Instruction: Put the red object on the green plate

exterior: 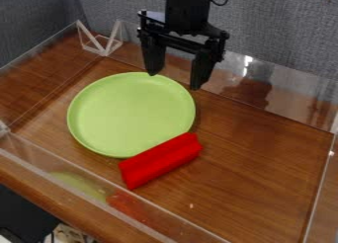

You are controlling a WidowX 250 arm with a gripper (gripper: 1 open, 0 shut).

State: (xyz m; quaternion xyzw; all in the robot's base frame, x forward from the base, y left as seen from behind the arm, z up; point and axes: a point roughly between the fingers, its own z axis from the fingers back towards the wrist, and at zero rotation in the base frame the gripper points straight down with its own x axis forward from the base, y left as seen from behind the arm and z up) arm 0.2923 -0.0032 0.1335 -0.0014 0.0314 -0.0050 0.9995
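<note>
A black robotic gripper (177, 69), its arm cut off by the frame's upper edge, hangs above the far rim of a lime-green plate (129, 115), jaws spread wide and holding nothing. A red block (160, 161) lies on the wooden table (251, 158) just beside the plate's near rim; whether the two touch is hard to tell. A dark object (16, 235), partly out of frame, sits in the corner nearer the camera than the plate, too cropped to identify.
</note>
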